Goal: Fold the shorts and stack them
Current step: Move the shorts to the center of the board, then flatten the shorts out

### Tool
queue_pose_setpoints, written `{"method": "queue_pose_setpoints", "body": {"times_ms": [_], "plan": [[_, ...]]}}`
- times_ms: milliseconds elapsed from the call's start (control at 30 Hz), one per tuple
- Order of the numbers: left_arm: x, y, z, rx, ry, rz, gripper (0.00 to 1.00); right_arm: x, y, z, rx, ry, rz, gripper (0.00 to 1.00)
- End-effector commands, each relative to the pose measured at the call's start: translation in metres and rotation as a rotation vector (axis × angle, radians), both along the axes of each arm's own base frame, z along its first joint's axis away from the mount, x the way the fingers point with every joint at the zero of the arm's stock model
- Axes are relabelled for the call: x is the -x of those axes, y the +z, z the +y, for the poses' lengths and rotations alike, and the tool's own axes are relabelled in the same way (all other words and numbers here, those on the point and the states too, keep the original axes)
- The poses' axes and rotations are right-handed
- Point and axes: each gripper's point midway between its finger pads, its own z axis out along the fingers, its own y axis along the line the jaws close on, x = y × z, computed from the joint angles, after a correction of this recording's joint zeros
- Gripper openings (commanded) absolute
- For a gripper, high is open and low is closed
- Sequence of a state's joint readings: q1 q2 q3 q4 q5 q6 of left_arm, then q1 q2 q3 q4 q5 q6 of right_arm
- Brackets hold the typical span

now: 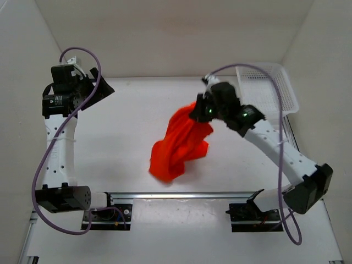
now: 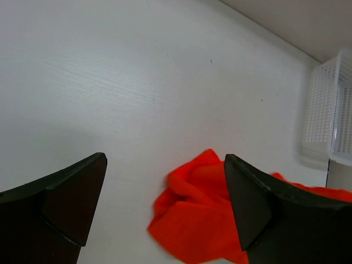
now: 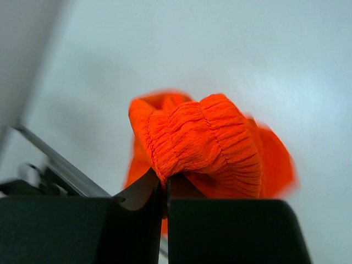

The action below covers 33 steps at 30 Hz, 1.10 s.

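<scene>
**A:** A white desk (image 1: 126, 137) boxed in by pale walls is shown, with a white basket (image 1: 269, 88) at its far right corner. Where are the shorts (image 1: 179, 146) to be found?

**B:** Just left of the basket and a little nearer. They are hung from the right hand (image 3: 166, 184), which is pinched fully shut on a gathered, ribbed band, probably the waistband. The lower end is slumped on the desk. The left hand (image 1: 99, 88) is parked well left of the basket, spread wide, with nothing held.

**A:** How is the cloth expected to handle?

**B:** It is judged light, soft and limp, so no shape will be kept and bunching is likely. The elastic band is thickest and least slippery. A second hold is best taken further along it, so the shorts can be spread flat.
</scene>
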<state>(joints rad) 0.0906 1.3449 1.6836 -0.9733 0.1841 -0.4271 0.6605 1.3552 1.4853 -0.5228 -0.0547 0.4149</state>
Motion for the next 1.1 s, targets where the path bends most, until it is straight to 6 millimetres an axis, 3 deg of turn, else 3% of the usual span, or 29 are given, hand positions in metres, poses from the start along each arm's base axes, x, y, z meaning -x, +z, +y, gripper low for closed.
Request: {"method": "queue_pose_setpoints", "body": {"times_ms": [0,33,67,100,133,200,267,300,333,400,433,467,533,567,700,800,833,900,933,967,1000,1033,1067], "plan": [[0.013,-0.015,-0.012,0.042,-0.061,0.049,0.99,-0.008,-0.078,-0.042,0.102,-0.243,0.137,0.00],[0.012,-0.021,-0.016,0.058,-0.081,0.067,0.99,-0.010,-0.094,-0.053,0.115,-0.281,0.176,0.03],[0.013,-0.025,-0.016,0.050,-0.088,0.074,0.99,-0.010,-0.110,-0.063,0.120,-0.306,0.223,0.12],[0.014,-0.033,-0.025,0.051,-0.125,0.102,0.99,-0.019,-0.114,-0.076,0.116,-0.313,0.243,0.30],[0.012,-0.041,-0.028,0.053,-0.134,0.126,0.99,-0.018,-0.119,-0.076,0.114,-0.288,0.270,0.73],[0.019,-0.056,-0.038,0.050,-0.167,0.172,0.99,-0.021,-0.112,-0.084,0.158,-0.291,0.272,0.92],[0.024,-0.071,-0.045,0.060,-0.190,0.214,0.99,-0.024,-0.103,-0.091,0.186,-0.308,0.243,0.98],[0.026,-0.080,-0.052,0.068,-0.203,0.231,0.99,-0.025,-0.099,-0.092,0.188,-0.317,0.235,0.98],[0.032,-0.100,-0.059,0.089,-0.220,0.283,0.99,-0.025,-0.095,-0.094,0.187,-0.326,0.223,0.98],[0.042,-0.115,-0.082,0.108,-0.286,0.311,0.99,-0.023,-0.094,-0.096,0.187,-0.326,0.224,0.96],[0.054,-0.135,-0.089,0.126,-0.288,0.370,0.99,-0.019,-0.099,-0.093,0.185,-0.307,0.243,0.93],[0.060,-0.145,-0.097,0.134,-0.299,0.399,0.99,-0.014,-0.102,-0.088,0.173,-0.275,0.263,0.82],[0.080,-0.171,-0.121,0.154,-0.338,0.468,0.99,-0.008,-0.118,-0.086,0.192,-0.268,0.302,0.76],[0.086,-0.179,-0.128,0.147,-0.347,0.488,0.99,-0.006,-0.130,-0.082,0.208,-0.266,0.335,0.76],[0.114,-0.220,-0.156,0.123,-0.392,0.611,0.99,-0.008,-0.158,-0.079,0.215,-0.265,0.448,0.95],[0.115,-0.239,-0.170,0.129,-0.428,0.637,0.99,-0.017,-0.179,-0.069,0.251,-0.224,0.507,0.97],[0.117,-0.257,-0.171,0.128,-0.426,0.690,0.96,-0.025,-0.190,-0.066,0.273,-0.217,0.526,0.96],[0.116,-0.282,-0.172,0.112,-0.438,0.756,0.86,-0.030,-0.203,-0.062,0.293,-0.201,0.553,0.91],[0.112,-0.285,-0.172,0.116,-0.443,0.765,0.77,-0.033,-0.218,-0.058,0.306,-0.194,0.585,0.86],[0.110,-0.288,-0.173,0.109,-0.450,0.773,0.51,-0.033,-0.222,-0.054,0.298,-0.178,0.604,0.79],[0.103,-0.285,-0.174,0.119,-0.457,0.762,0.34,-0.035,-0.226,-0.051,0.292,-0.169,0.610,0.69],[0.100,-0.284,-0.175,0.113,-0.467,0.754,0.19,-0.031,-0.230,-0.045,0.301,-0.153,0.615,0.44],[0.095,-0.283,-0.176,0.124,-0.476,0.749,0.10,-0.032,-0.223,-0.037,0.308,-0.134,0.584,0.27]]}}
